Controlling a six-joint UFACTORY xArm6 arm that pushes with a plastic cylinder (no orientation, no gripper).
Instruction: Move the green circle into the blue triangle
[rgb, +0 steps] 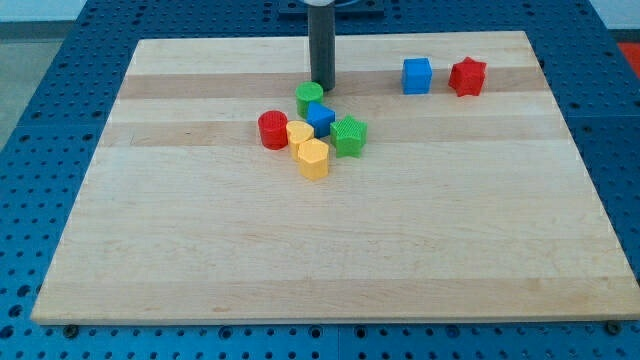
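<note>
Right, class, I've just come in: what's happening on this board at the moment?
A robot arm is sliding blocks about with a dark rod. My tip sits just above the green circle, at the view's top of a cluster. The circle already touches the blue triangle. Crowded round are a red cylinder, two yellow blocks and a green star. A blue cube and red star stand apart.

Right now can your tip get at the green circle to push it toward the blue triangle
Probably yes. My tip sits just above the green circle in the view, slightly to its right, with nothing between them. The blue triangle lies right below the circle, seemingly already touching it, so a short push toward the view's bottom should do.
</note>
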